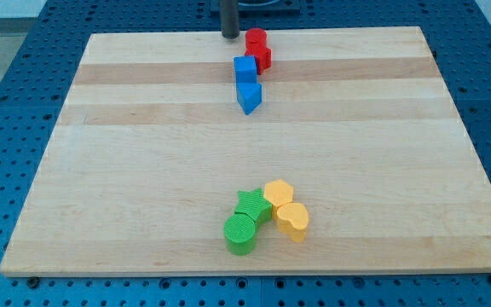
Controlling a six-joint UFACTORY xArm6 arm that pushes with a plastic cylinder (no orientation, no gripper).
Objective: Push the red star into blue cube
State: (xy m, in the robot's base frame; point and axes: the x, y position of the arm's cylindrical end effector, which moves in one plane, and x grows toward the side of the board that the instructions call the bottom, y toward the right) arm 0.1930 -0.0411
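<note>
Two red blocks sit together at the view's top centre: one [256, 39] higher up, the other [264, 59] just below it. I cannot tell which of them is the star. The lower red block touches the upper right of the blue cube [245, 69]. A blue wedge-shaped block [249, 97] lies right below the cube. My tip [229, 36] rests on the board's top edge, just to the left of the upper red block and above the blue cube.
Near the view's bottom centre is a cluster of blocks: a green star [252, 203], a green cylinder [240, 234], a yellow hexagon [278, 194] and a yellow heart [293, 221]. The wooden board [126, 170] lies on a blue perforated table.
</note>
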